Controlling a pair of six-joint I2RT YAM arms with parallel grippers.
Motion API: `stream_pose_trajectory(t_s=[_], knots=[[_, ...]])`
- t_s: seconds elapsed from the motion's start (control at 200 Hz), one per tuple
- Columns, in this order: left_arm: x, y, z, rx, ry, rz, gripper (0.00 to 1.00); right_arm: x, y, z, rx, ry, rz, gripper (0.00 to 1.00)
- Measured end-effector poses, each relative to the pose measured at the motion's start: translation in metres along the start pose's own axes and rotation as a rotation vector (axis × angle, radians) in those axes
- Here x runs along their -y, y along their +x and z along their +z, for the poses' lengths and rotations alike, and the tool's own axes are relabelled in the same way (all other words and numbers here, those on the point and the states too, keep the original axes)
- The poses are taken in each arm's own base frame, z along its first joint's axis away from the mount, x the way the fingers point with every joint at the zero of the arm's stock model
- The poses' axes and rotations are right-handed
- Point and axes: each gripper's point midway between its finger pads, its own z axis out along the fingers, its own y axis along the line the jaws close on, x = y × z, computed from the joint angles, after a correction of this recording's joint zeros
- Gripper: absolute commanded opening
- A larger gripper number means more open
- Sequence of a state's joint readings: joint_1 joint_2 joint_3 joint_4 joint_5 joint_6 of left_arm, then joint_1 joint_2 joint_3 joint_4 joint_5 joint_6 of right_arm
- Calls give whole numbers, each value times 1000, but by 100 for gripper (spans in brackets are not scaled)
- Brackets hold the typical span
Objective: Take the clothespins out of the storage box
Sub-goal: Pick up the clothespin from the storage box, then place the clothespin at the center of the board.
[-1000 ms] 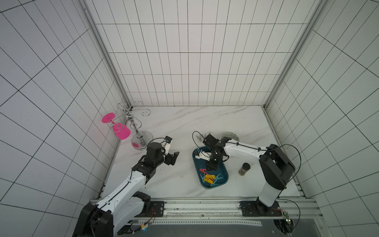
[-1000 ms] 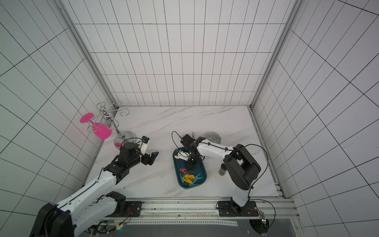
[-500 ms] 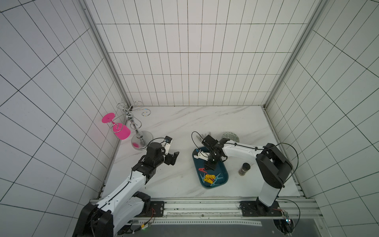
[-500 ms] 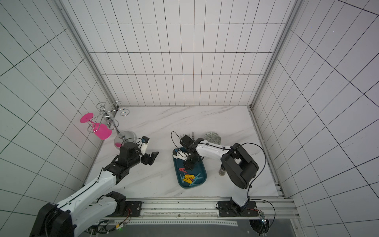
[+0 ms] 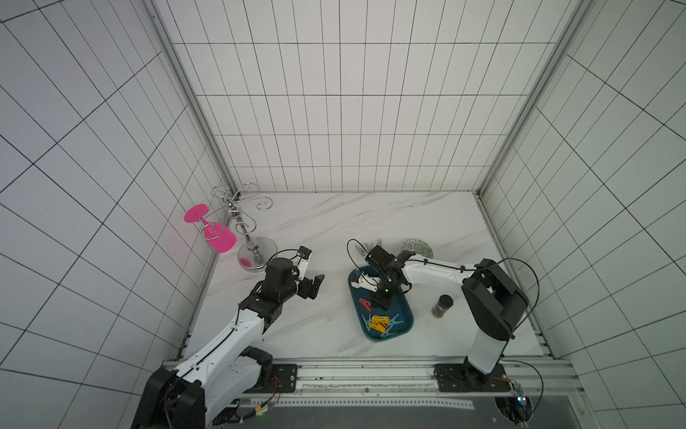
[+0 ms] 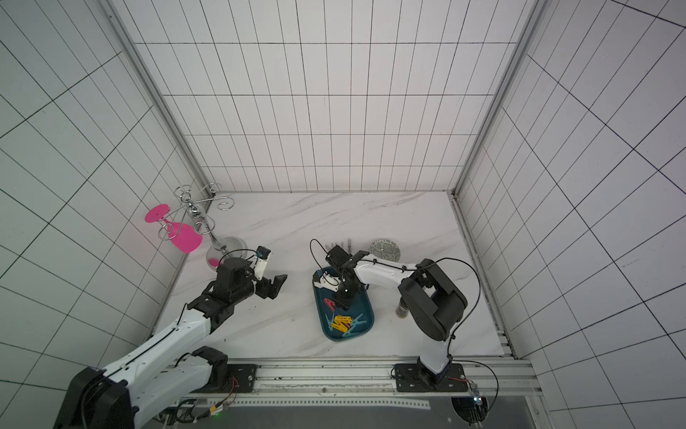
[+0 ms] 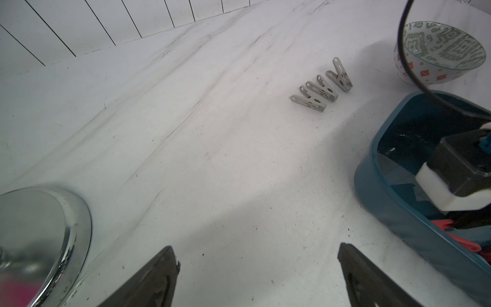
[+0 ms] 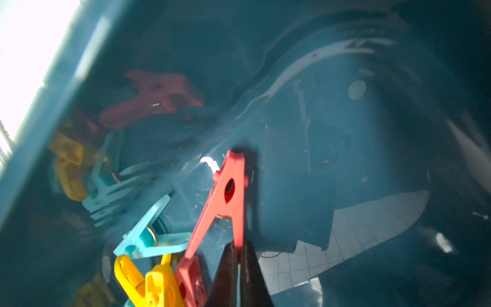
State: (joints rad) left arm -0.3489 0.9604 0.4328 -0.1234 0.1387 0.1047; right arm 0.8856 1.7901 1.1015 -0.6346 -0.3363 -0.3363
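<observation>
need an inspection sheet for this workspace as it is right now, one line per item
surface: white marble table, no spill seen
job's things: teal box holds red, yellow pegs and blue pegs; grey pegs lie in a row on the table outside it
clutter: bowl, jar, chrome rack with a pink glass hanging
hands: left hand open above bare table; right hand down in the box, shut on one leg of a red peg
cables: black loop at the right wrist arches over the box's far end
surroundings: white tiled walls, metal rail at the front
</observation>
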Motion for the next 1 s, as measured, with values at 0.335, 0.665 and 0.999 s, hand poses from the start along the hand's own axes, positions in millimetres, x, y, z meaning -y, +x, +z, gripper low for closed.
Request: stream_pose_trajectory(t_s=[0.335,0.665,0.999], knots=[[0,0,0,0,0,0,95,8,-14,-53,144,47,26,5],[0,0,0,0,0,0,95,41,-65,-79,242,94,201,6],[0,-1,-1,3,0,1,95,87,-122,-78,302,174,446,7]])
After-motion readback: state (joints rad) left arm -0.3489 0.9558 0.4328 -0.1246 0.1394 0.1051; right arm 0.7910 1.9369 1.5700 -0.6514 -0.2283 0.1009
